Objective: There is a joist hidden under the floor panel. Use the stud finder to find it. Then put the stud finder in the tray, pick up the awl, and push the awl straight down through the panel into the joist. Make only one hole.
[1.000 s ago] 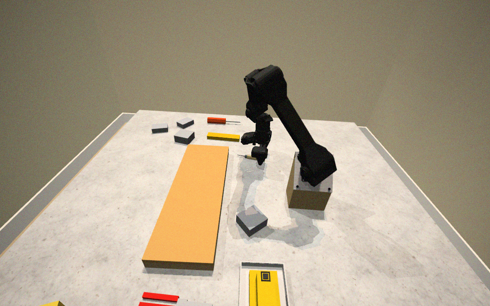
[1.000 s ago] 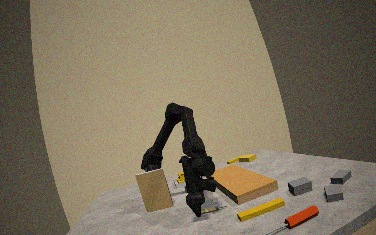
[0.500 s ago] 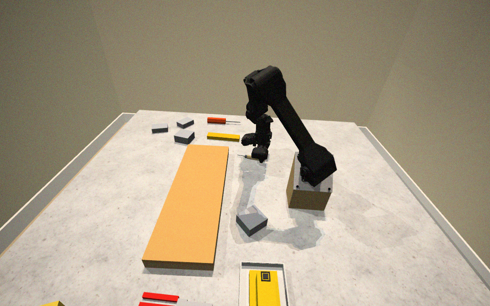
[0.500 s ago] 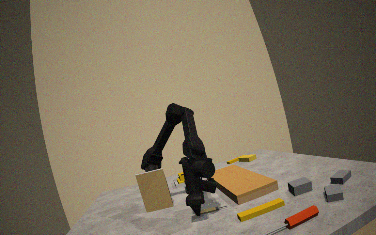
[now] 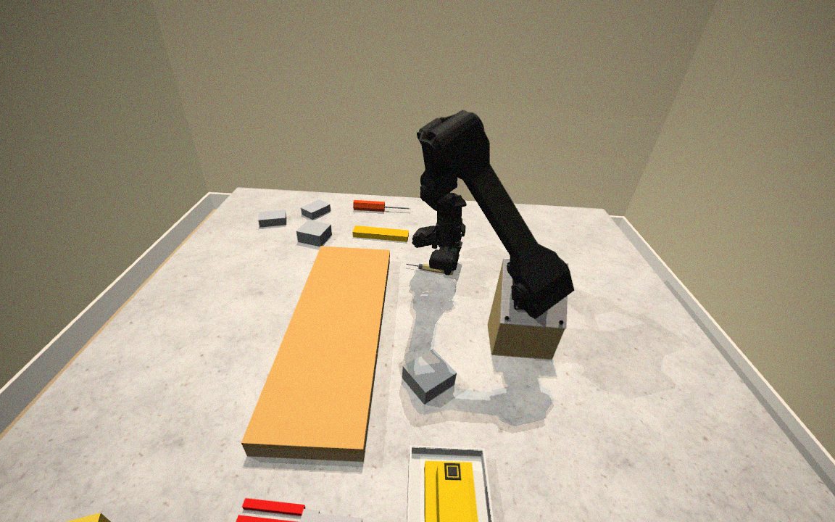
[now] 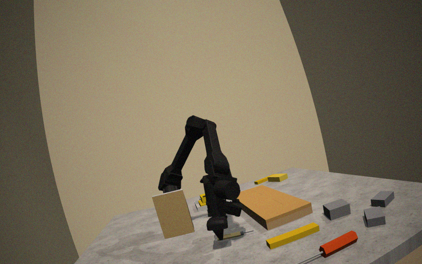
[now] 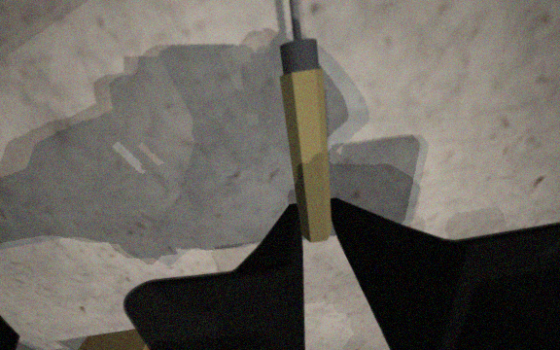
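- Top view: closes the gripper (image 5: 448,269) (image 6: 219,237) (image 7: 313,208) narrowly on the handle of the awl (image 5: 430,269) (image 6: 233,235) (image 7: 306,122), low at the tabletop, its metal shaft pointing to nine o'clock.
- From there, shows the floor panel (image 5: 323,350) (image 6: 273,203) at eight o'clock, well apart from the jaws, with the awl's tip near its edge.
- At six o'clock, shows a single grey block (image 5: 428,373), and beyond it the tray (image 5: 486,483) (image 6: 201,208) with the yellow stud finder (image 5: 456,493) (image 6: 202,200) inside, cut off by the frame.
- At ten o'clock, shows a yellow bar (image 5: 380,233) (image 6: 292,235) and, farther off, an orange-red screwdriver (image 5: 368,205) (image 6: 339,243).
- Exterior view: holds the awl almost level, shaft toward three o'clock, with the panel at two o'clock from the fingertips.
- Around eleven o'clock, shows the tray and stud finder, partly hidden behind the arm.
- Toward three o'clock, shows the yellow bar and the screwdriver.
- Wrist view: pinches the yellowish handle near its butt end, with a finger against each side, and points the dark collar and shaft to twelve o'clock.
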Action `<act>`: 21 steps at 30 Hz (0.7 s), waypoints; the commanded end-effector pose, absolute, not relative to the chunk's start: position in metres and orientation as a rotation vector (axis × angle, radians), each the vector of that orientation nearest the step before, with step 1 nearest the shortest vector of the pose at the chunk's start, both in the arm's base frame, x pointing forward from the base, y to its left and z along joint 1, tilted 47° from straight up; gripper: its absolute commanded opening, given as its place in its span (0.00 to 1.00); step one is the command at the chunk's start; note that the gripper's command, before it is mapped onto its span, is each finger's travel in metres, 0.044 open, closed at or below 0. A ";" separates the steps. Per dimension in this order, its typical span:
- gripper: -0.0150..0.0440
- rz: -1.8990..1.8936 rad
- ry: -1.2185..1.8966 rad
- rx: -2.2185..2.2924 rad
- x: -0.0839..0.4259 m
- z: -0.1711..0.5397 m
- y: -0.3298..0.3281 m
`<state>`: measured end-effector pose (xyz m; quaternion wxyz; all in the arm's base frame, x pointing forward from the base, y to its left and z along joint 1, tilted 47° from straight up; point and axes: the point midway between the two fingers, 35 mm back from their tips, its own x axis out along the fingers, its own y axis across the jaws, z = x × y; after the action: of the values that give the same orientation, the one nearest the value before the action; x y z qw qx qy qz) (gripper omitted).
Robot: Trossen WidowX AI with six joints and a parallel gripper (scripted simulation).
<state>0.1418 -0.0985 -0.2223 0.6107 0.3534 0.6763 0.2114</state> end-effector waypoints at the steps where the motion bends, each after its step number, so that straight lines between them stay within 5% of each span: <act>1: 0.25 0.471 1.550 0.791 0.146 -0.207 -0.125; 21: 0.25 0.518 1.591 0.543 0.136 -0.151 -0.191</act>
<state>0.1333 -0.1838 -0.1512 0.6257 0.3015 0.6859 0.2170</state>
